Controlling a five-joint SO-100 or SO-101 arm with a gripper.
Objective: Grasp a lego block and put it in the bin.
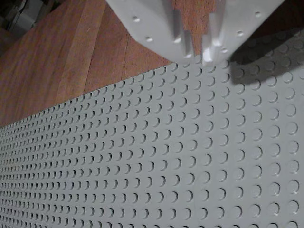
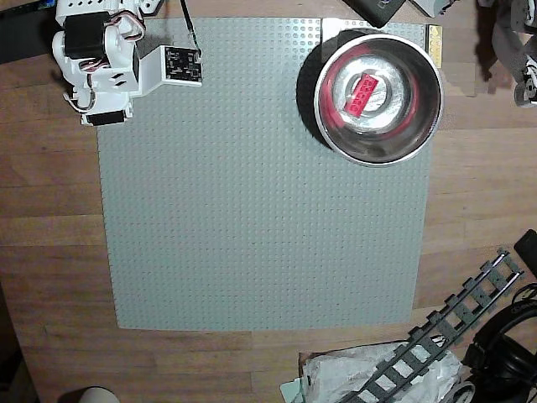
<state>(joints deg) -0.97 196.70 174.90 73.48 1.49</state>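
The grey studded baseplate (image 2: 260, 193) fills most of the overhead view, and apart from the bowl I see nothing standing on its studs; the wooden table (image 2: 50, 252) shows around it on every side. At about 1 o'clock on the plate sits the bin (image 2: 329, 134), a shiny steel bowl, and on its flat bottom lies 1 red lego block (image 2: 359, 94), tilted a little, touching nothing of mine. So I judge the carrying part done: the block is in the bin, and I see no 2nd brick loose on the plate that would call for another trip. My arm (image 2: 105, 63) is folded up at about 10 o'clock, at the plate's corner, well apart from the bowl. In the wrist view my pincer (image 1: 197, 52) comes in from 12 o'clock, 2 white fingers (image 1: 180, 35) hanging over the plate's edge where the grey studs meet the wood; only a narrow slit shows between the tips and nothing is held there, so I read the pincer as together, or very nearly so, and empty. At 5 o'clock in the overhead view lie a dark toy rail piece (image 2: 453, 332) and a crumpled plastic bag (image 2: 369, 374), off the plate and no part of this job. What is left, as I judge it, is nothing more than staying parked clear of the bowl.
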